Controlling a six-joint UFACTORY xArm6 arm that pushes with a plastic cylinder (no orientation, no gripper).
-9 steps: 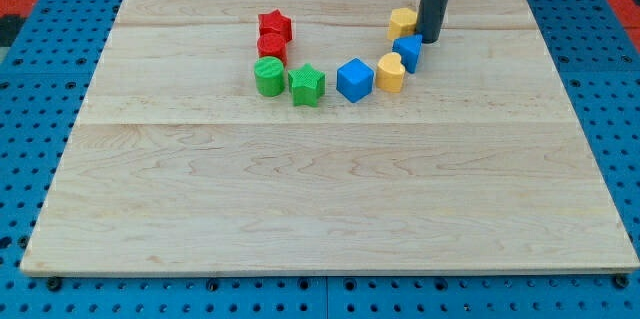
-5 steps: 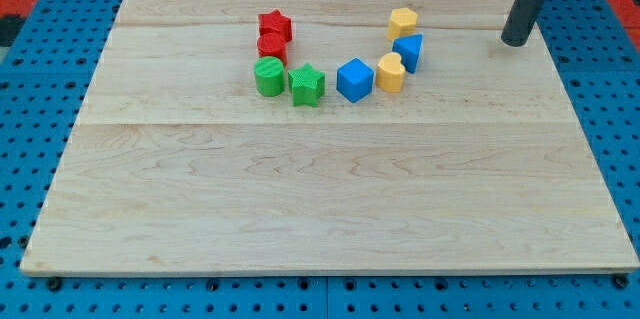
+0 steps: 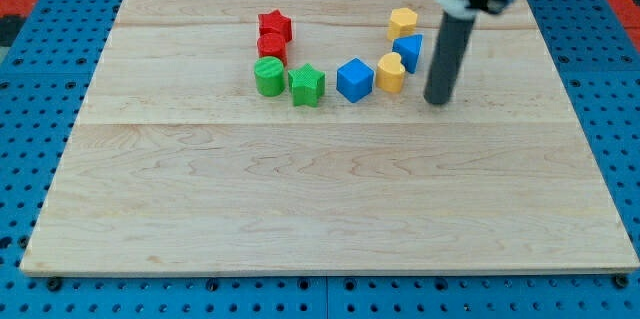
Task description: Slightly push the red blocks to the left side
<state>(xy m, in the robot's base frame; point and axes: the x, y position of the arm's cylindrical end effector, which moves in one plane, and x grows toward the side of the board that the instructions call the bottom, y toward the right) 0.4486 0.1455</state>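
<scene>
A red star block (image 3: 274,27) sits at the upper middle of the wooden board (image 3: 320,199). A second red block (image 3: 272,46), rounded, touches it just below. My tip (image 3: 437,101) stands on the board well to the right of both red blocks, right of the yellow block (image 3: 391,73) and below the blue block (image 3: 408,52). It touches no block.
A green cylinder (image 3: 268,76) and a green star (image 3: 307,85) lie just below the red blocks. A blue cube (image 3: 354,79) sits right of them. Another yellow block (image 3: 403,23) sits at the upper right. Blue pegboard surrounds the board.
My tip swung from beside the upper yellow and blue blocks out to the right edge, then came back down-left to a spot right of the lower yellow block. No block has moved.
</scene>
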